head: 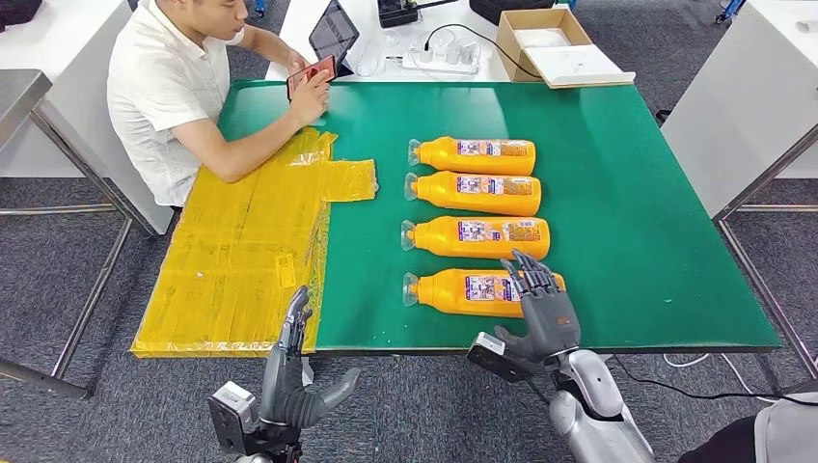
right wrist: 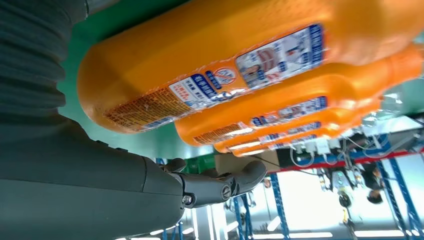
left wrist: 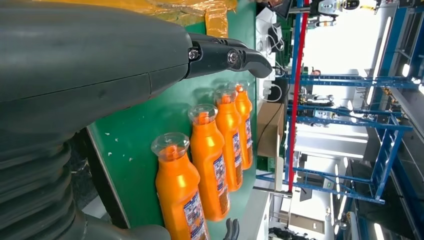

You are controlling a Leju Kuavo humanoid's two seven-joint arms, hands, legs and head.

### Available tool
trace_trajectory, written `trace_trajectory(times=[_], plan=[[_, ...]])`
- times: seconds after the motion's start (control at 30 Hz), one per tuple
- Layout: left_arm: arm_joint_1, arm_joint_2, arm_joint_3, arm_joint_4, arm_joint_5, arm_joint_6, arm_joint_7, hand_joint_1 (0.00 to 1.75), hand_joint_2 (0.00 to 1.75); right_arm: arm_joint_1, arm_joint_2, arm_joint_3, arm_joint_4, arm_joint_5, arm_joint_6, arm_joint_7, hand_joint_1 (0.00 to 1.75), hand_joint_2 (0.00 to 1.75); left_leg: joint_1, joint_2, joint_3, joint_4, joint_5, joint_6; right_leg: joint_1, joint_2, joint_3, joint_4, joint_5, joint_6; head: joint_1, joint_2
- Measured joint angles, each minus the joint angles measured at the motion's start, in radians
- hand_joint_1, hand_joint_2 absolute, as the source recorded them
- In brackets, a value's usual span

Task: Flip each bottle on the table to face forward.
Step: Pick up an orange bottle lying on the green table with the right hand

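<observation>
Both hands of the robot are at the near edge of the green surface [head: 598,193], and four orange bottles lie on it in a row.

Left hand [head: 294,362] is beside the near edge, next to the yellow taped sheet [head: 241,251]; its fingers [left wrist: 227,55] are stretched and apart and hold nothing. Right hand [head: 543,307] is over the base end of the nearest bottle [head: 473,291], fingers spread; I cannot tell if they touch it, and they grip nothing. All bottles lie on their side with caps toward the yellow taped sheet and labels up: beyond the nearest bottle come the second bottle [head: 477,236], the third bottle [head: 475,192] and the farthest bottle [head: 473,154]. Behind the yellow taped sheet a person [head: 174,87] sits with a phone [head: 311,75]. An open cardboard box [head: 555,43] is beyond the far edge of the surface.
</observation>
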Motion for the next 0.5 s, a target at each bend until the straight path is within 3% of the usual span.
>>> trace_trajectory(times=[0.5], plan=[[-0.001, 0.0, 0.0, 0.0, -0.004, -0.017, 0.0, 0.0, 1.75, -0.058, -0.015, 0.003, 0.077, -0.002, 0.002, 0.013, 0.0, 1.75, 0.0, 0.0, 0.0, 0.0, 0.0, 0.0, 0.0, 0.0, 0.0, 0.0, 0.0, 0.0, 0.0, 0.0]])
